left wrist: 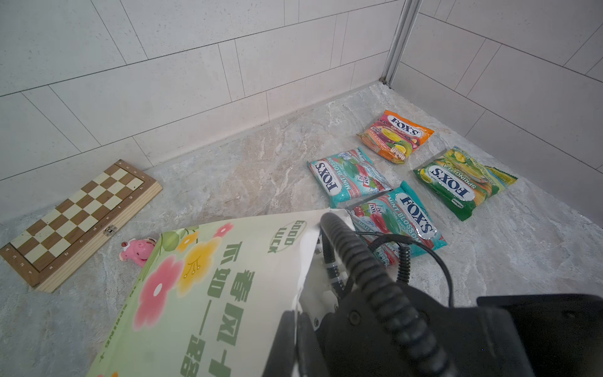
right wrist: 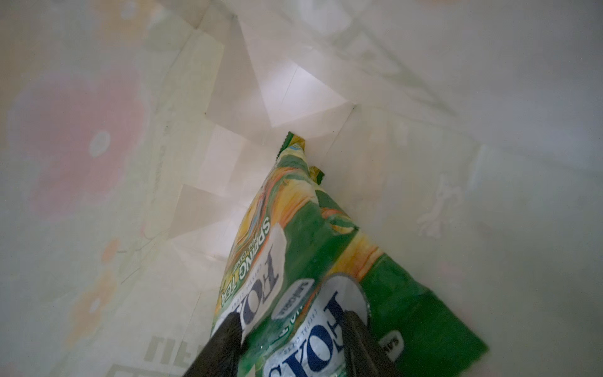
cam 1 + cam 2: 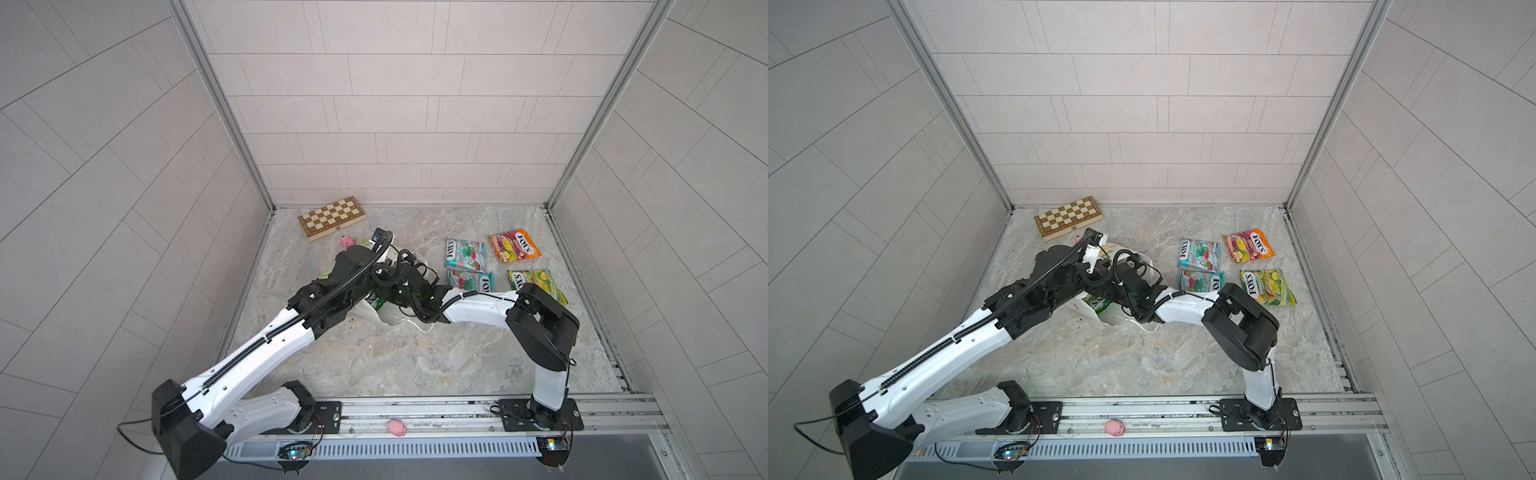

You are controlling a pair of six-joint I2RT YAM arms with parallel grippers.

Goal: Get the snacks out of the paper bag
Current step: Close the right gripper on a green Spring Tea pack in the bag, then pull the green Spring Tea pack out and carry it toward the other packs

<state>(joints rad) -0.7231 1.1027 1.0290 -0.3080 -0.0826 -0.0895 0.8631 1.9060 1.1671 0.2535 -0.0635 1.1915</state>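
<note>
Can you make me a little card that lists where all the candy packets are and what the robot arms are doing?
Out of bag: glossy orange FOX'S packet, teal FOX'S packet, second teal packet, green-yellow FOX'S packet
Inside bag: two more green-yellow packets
Bag: flower-printed white paper bag, between the arms
Right tool: inside the bag, fingers apart at the green-yellow packets
Left tool: shut, by the bag's mouth; grip hidden
Other things: wooden chessboard, pink toy pig beside the bag, another pink pig on the metal front rail

You've got two teal Mint Blossom packets (image 3: 465, 254) (image 3: 470, 281), one orange FOX'S packet (image 3: 514, 247), three green Spring Tea packets (image 3: 536, 282) (image 2: 310, 261), one paper bag (image 1: 202, 293), one chessboard (image 3: 331, 217), two pink toy pigs (image 3: 346, 241) (image 3: 396, 427).
</note>
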